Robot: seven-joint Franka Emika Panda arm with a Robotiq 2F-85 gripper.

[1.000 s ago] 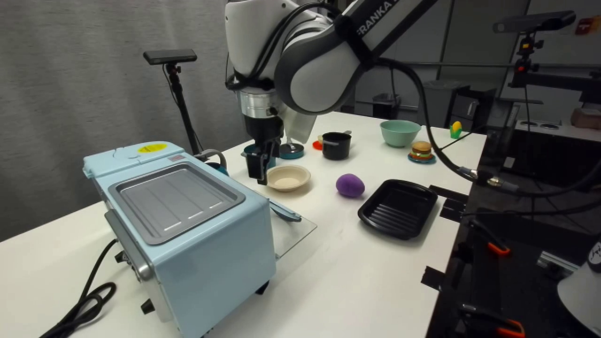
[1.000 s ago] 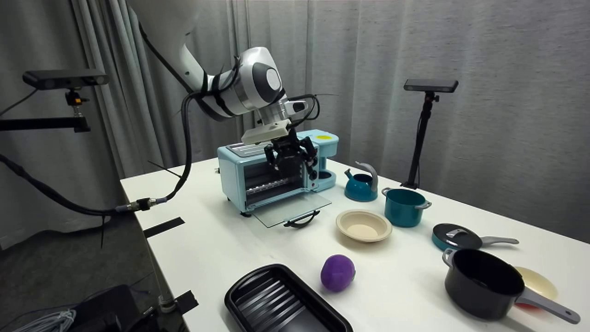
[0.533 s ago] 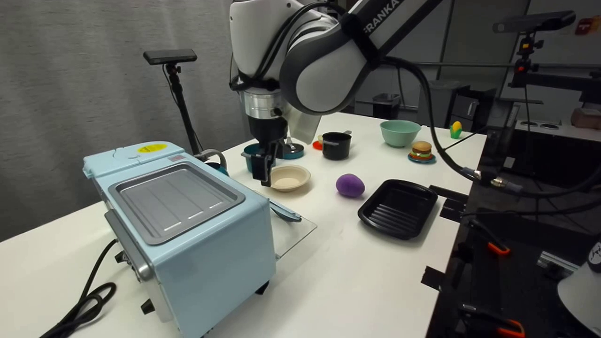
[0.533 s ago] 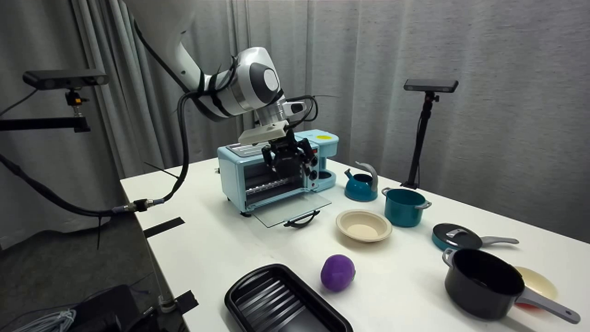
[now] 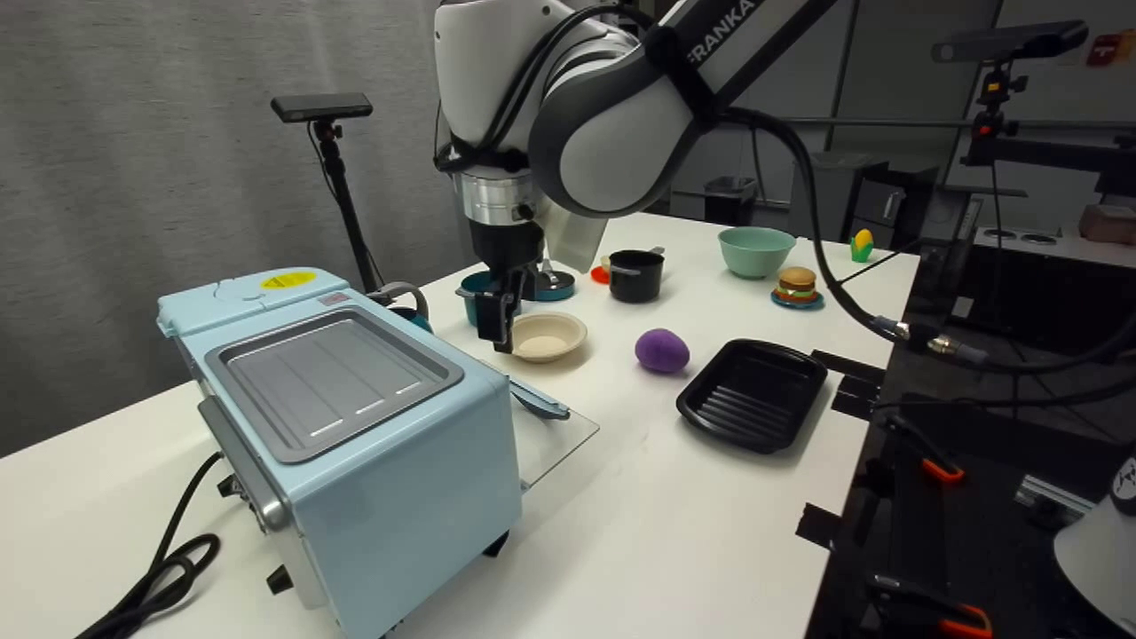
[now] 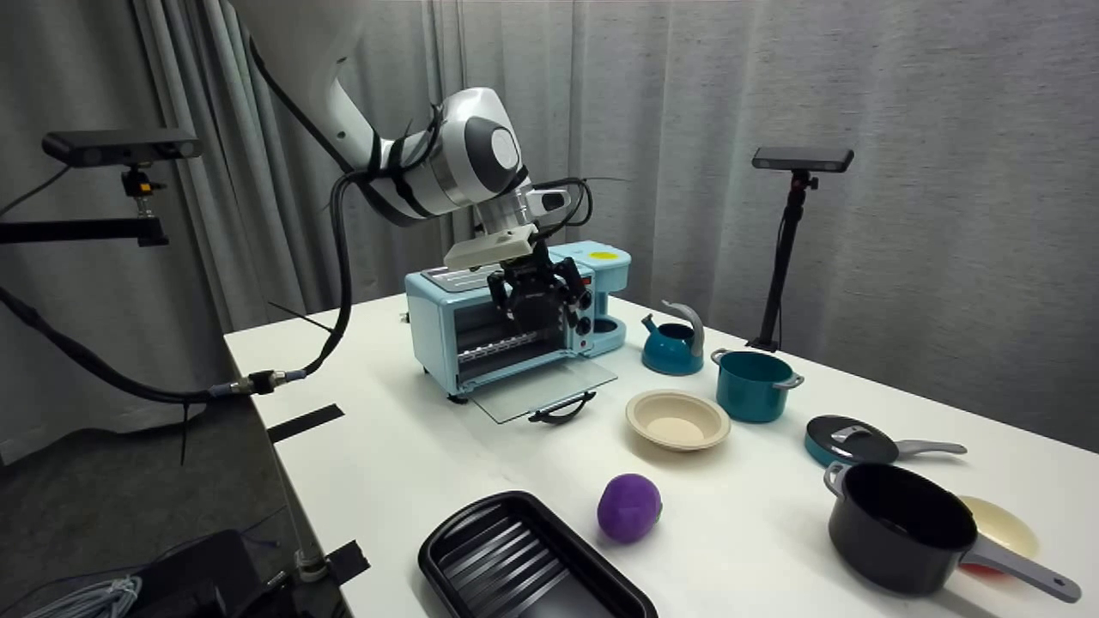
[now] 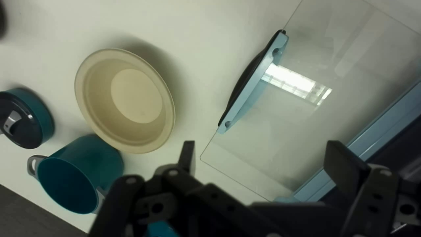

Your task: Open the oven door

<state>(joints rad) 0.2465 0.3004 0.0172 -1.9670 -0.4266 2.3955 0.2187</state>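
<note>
The pale-blue oven [image 5: 417, 506] stands on the table and also shows in an exterior view [image 6: 434, 335] from its front. Its oven door [image 6: 541, 388] is a clear glass panel, folded down and lying out in front of the dark opening. The glass also shows in the wrist view [image 7: 273, 141]. The door handle [image 7: 253, 87], pale blue and black, sits on the outer edge of the glass. My gripper [image 7: 261, 144] is open with nothing between its fingers. It hangs above the lowered door, apart from it; in an exterior view it [image 6: 537, 313] covers part of the oven's front.
A beige bowl [image 6: 678, 421] lies just beyond the door's outer edge. A teal kettle [image 6: 672, 348], a teal pot [image 6: 754, 386], a purple eggplant toy [image 6: 629, 508] and a black tray [image 6: 532, 558] stand on the table. A black cord [image 5: 169, 568] lies behind the oven.
Since one second ago my arm and gripper have shifted slightly away from the oven's knob side; over the last half second they are still. The door and handle have not moved.
</note>
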